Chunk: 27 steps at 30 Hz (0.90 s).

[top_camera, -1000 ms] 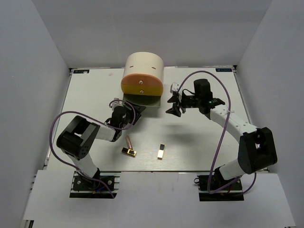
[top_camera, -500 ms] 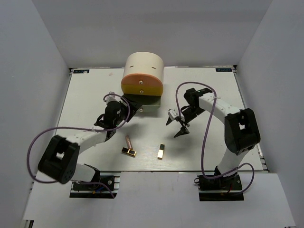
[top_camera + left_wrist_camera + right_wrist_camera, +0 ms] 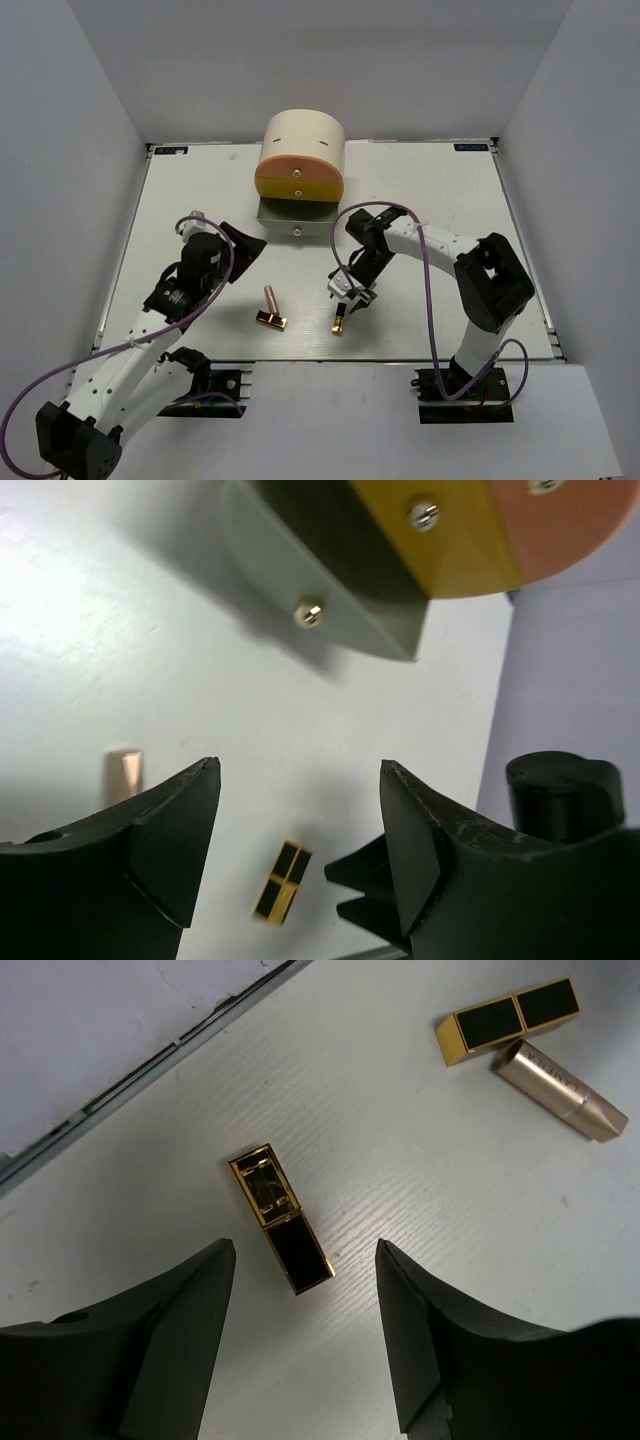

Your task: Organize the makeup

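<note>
The right gripper point(image 3: 350, 293) hangs with its jaws spread and nothing between them. Its fingers point(image 3: 165, 1345) are matte black wedges with blunt tips. Directly beneath the gap lies a gold-and-black case point(image 3: 280, 1218), a slim rectangular bar on the white table point(image 3: 450, 200). The half nearer the fingertips is a glossy black panel in a gold frame, and the far half is shiny gold with a raised pattern. Neither finger touches it.

Ahead of this gripper and off to its right lies the second case point(image 3: 508, 1020), the same boxy shape with two black panels edged in polished gold. Beside it is the copper lipstick point(image 3: 560, 1090), a smooth metallic cylinder with one slanted end. Whether its flat end touches that case or only lies just beside it, I cannot tell.

The left gripper point(image 3: 240, 243) is also spread wide and empty, with a gold-and-black case on the pale tabletop in view between its black fingers point(image 3: 165, 855). Ahead of it the grey-green drawer point(image 3: 290, 580) stands pulled out from the cream box point(image 3: 303, 135), a round-walled cylinder. Above that drawer sit a yellow drawer point(image 3: 450, 545) and an orange drawer point(image 3: 565, 520), each curved at the front with a small metal screw knob
</note>
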Tool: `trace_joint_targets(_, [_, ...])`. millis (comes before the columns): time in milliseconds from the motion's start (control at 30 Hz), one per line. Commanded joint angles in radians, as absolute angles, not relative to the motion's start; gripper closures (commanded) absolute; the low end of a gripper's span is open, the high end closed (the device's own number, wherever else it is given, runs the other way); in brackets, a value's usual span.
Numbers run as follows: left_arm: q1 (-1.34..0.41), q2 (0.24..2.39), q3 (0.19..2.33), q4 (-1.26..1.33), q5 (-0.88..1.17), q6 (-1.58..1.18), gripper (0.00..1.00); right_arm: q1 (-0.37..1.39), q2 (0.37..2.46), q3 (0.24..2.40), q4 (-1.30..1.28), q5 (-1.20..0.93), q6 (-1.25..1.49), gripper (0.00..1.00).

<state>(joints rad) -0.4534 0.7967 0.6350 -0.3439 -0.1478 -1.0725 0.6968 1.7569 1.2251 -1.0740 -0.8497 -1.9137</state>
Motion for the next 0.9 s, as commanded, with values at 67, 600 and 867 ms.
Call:
trace_joint_targets(67, [-0.449,0.697,0.652,-0.613,-0.164,-1.063,0.23,0.778,1.75,1.164,-0.875,-0.743,-1.8,0.35])
trace_joint_targets(600, [-0.449,0.712,0.654,-0.749,-0.123,-1.117,0.18,0.873,1.793,1.054,-0.675,-0.588,-1.658,0.62])
trace_joint_targets(867, [-0.449,0.67,0.617,-0.729,-0.088,-1.172,0.19,0.864,1.784,1.112,-0.735,-0.618,-1.609,0.92])
